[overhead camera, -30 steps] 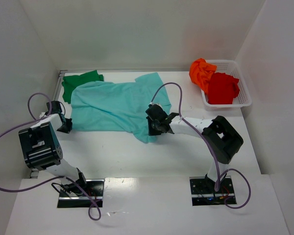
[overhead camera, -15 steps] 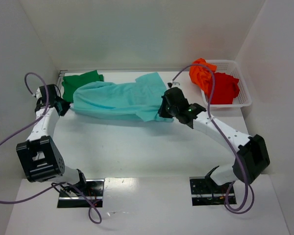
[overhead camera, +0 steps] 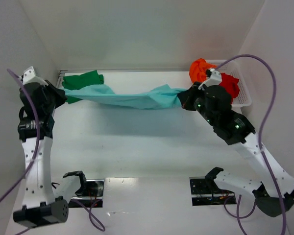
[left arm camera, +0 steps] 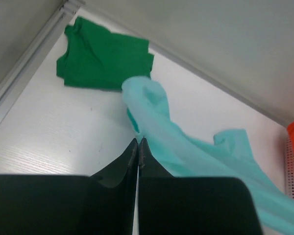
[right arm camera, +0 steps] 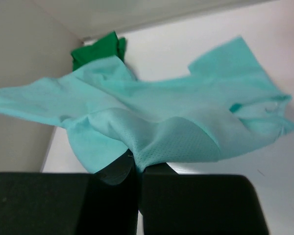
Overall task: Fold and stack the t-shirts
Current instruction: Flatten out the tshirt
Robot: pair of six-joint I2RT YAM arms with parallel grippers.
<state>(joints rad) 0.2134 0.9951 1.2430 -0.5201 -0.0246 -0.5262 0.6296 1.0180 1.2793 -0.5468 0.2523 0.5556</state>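
The light teal t-shirt point(overhead camera: 132, 98) hangs stretched in the air between my two grippers, above the back of the table. My left gripper point(overhead camera: 62, 95) is shut on its left end point(left arm camera: 152, 117). My right gripper point(overhead camera: 183, 100) is shut on its right end point(right arm camera: 171, 139). The dark green t-shirt point(overhead camera: 82, 80) lies folded at the back left corner, also in the left wrist view point(left arm camera: 105, 58) and the right wrist view point(right arm camera: 99, 50). The bright orange t-shirt point(overhead camera: 200, 71) and the red t-shirt point(overhead camera: 229, 83) lie bunched in the basket.
A white mesh basket point(overhead camera: 242, 100) stands at the back right by the right wall. White walls close in the table on the left, back and right. The left arm stands tall at the left wall; the right arm reaches up from the near right.
Both arms have risen and moved apart, lifting the teal shirt off the table and pulling it from a spread sheet into a taut band in the air.
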